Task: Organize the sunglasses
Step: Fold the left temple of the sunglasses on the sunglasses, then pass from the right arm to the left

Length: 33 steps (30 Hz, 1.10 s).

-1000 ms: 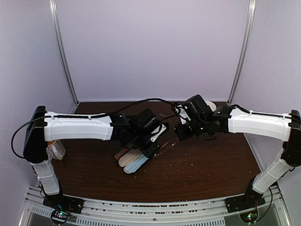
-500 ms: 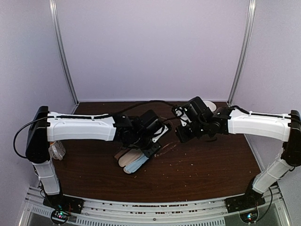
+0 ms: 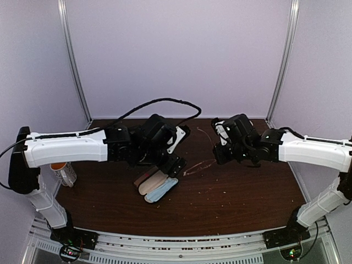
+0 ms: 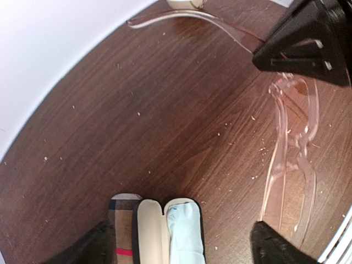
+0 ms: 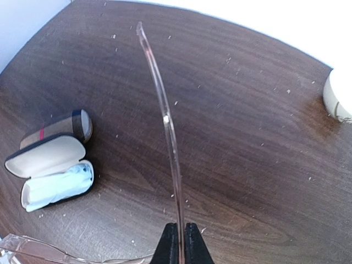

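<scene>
From above, the left end effector (image 3: pixel 175 165) hangs spread over an open oblong case (image 3: pixel 157 185) on the dark wood-grain counter (image 3: pixel 242 192), with the thin pinkish sunglasses (image 3: pixel 199 165) held up beside it by the right one. Through the left wrist view, its wide-apart fingers (image 4: pixel 99 245) grip nothing, and the cream-lined case holds a pale blue cloth (image 4: pixel 184 236). At the right wrist, the right end effector (image 5: pixel 179 242) pinches one slim curved temple arm (image 5: pixel 166 118).
</scene>
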### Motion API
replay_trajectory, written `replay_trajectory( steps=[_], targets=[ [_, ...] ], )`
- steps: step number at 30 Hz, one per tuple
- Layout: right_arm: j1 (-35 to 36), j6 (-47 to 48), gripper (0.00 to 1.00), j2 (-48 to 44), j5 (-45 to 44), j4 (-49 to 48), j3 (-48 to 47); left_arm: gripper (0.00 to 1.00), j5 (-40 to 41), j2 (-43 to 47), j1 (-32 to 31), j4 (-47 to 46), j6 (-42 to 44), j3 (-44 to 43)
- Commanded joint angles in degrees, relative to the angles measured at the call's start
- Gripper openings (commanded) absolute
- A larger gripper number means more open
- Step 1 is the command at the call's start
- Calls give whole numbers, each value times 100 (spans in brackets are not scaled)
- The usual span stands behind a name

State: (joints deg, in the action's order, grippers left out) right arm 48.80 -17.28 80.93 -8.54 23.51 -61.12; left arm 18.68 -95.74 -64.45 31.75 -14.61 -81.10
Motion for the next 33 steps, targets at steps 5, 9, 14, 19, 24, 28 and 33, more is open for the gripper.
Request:
replay_trajectory(
  steps=[5,9,14,19,24,28,33],
  targets=[
    [16,-154,0,-745,-682,-575,265,98,-480,881,136,-1192,-174,1044],
    [21,-295,0,-1044,-763,-895,448,98,-1136,1325,305,-1950,-273,1660],
    [23,-493,0,-1228,-712,-1115,510,98,-1688,1732,384,-2781,-341,2201],
    [28,-714,0,-1272,-442,-1333,545,98,-2182,1989,513,-3647,-582,2702],
    [59,-842,0,-1239,-317,-1442,549,98,-2402,1976,594,-3996,-699,2883],
    [122,-876,0,-1181,-282,-1466,518,98,-2634,1855,611,-4132,-768,2828],
    [208,-924,0,-1133,-282,-1531,541,97,-2824,1796,647,-4339,-978,2742]
  ],
)
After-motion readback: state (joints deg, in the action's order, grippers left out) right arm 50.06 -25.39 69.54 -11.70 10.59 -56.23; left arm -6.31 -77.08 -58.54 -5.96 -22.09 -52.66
